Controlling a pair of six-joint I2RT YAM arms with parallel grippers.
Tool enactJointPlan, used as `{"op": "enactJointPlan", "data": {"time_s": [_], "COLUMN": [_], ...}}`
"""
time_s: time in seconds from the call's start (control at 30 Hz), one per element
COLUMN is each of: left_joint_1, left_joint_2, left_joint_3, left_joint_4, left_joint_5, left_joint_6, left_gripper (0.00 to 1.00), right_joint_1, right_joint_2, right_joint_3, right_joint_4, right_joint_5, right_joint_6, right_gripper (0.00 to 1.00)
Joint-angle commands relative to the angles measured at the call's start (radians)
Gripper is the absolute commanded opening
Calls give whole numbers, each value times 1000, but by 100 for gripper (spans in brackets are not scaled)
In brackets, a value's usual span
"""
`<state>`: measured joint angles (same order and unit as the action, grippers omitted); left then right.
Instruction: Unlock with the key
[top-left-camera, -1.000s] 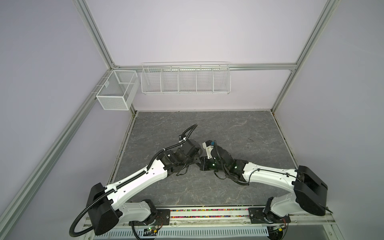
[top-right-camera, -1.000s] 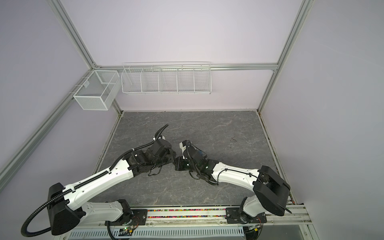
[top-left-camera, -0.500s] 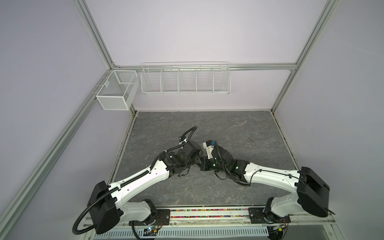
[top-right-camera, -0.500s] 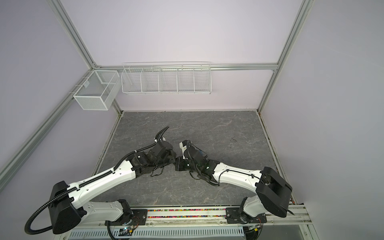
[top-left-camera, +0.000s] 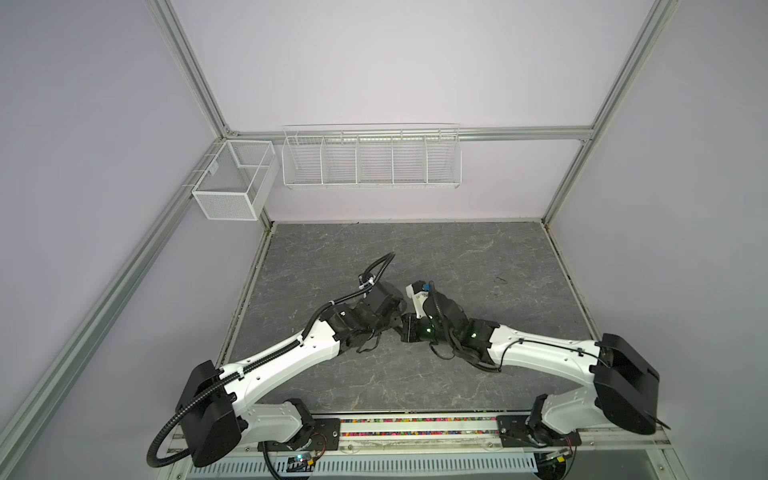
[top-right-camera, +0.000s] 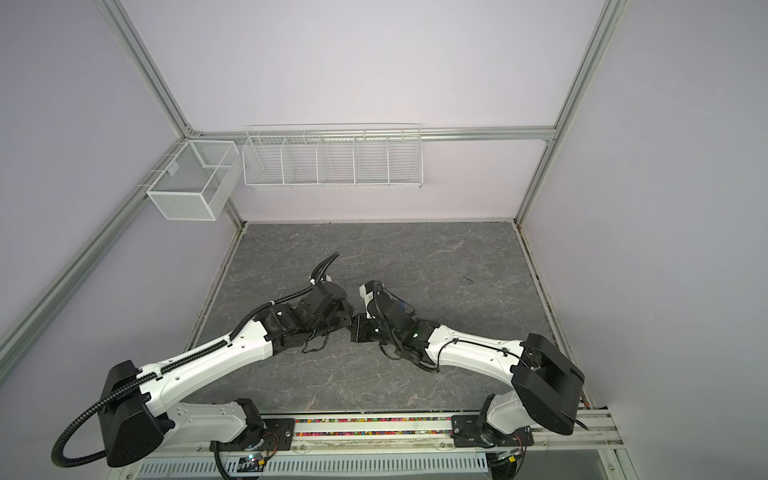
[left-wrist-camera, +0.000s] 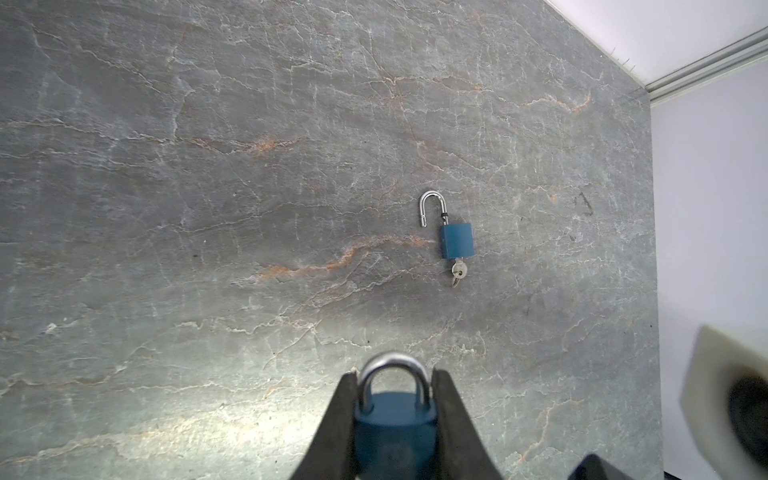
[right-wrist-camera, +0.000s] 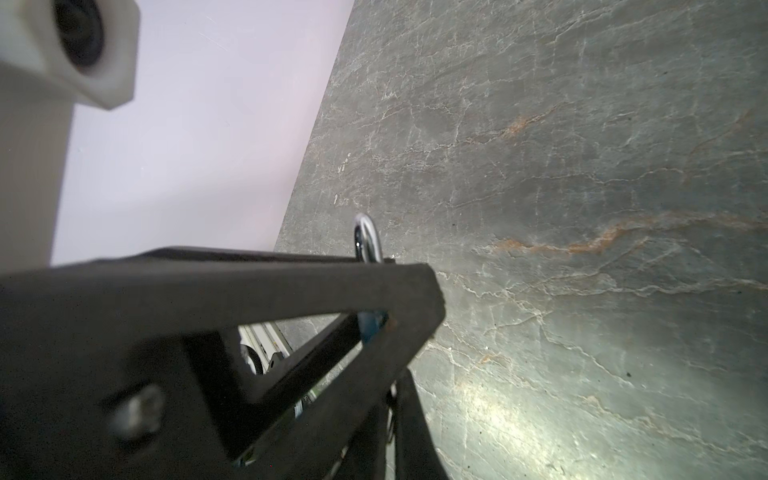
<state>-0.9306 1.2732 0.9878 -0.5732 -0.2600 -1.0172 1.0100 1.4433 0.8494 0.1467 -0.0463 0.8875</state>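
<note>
Left gripper (left-wrist-camera: 395, 379) clamps the blue padlock (left-wrist-camera: 395, 422) by its body, shackle (left-wrist-camera: 392, 360) closed, steadying it near centre. Right gripper (top-left-camera: 404, 328) is clenched tight at the padlock's base, likely for keying; key hidden.

The tabletop (left-wrist-camera: 208, 208) is dark grey with a stone pattern, crossed by thin pale veins and a few rusty orange streaks. The gripped square blue metal padlock (left-wrist-camera: 395, 428) has a shiny silver shackle, and the jaws of the left gripper (left-wrist-camera: 395, 376) on either side of it are matte black. The loose blue metal padlock (left-wrist-camera: 457, 241) also has a silver shackle, with a small silver key (left-wrist-camera: 458, 272). In both top views the robot arms (top-left-camera: 291, 355) are white with black joints, the long wire basket (top-left-camera: 370, 158) and the small mesh basket (top-left-camera: 232, 187) are white, the walls (top-left-camera: 374, 62) pale lilac, the frame bars (top-left-camera: 187, 66) silver-grey.
</note>
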Motion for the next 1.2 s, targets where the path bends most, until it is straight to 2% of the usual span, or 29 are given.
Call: {"op": "enactJointPlan", "data": {"time_s": [0.0,0.2,0.37,0.57,0.73,1.17], "left_joint_1": [-6,-5,-5,-5,0,66], "left_joint_2": [-31,-132,-158,-172,-198,-218], "left_joint_3": [-5,-55,-61,-50,-84,-88], "left_joint_4": [51,148,123,87,133,127], "left_joint_5": [24,58,86,92,103,175], "left_joint_6": [-17,22,28,61,68,86], "left_gripper": [0,0,0,0,0,0], "right_joint_1": [-1,-36,-55,-67,-68,-73], "right_joint_2": [-22,-19,-11,-14,-13,16], "right_joint_3": [19,-35,-51,-57,-71,-73], "right_joint_4": [126,340,477,542,627,767], "right_joint_5": [-69,-196,-269,-319,-349,-413], "right_joint_6": [31,117,167,197,224,287], "right_gripper": [7,7,7,7,7,7]}}
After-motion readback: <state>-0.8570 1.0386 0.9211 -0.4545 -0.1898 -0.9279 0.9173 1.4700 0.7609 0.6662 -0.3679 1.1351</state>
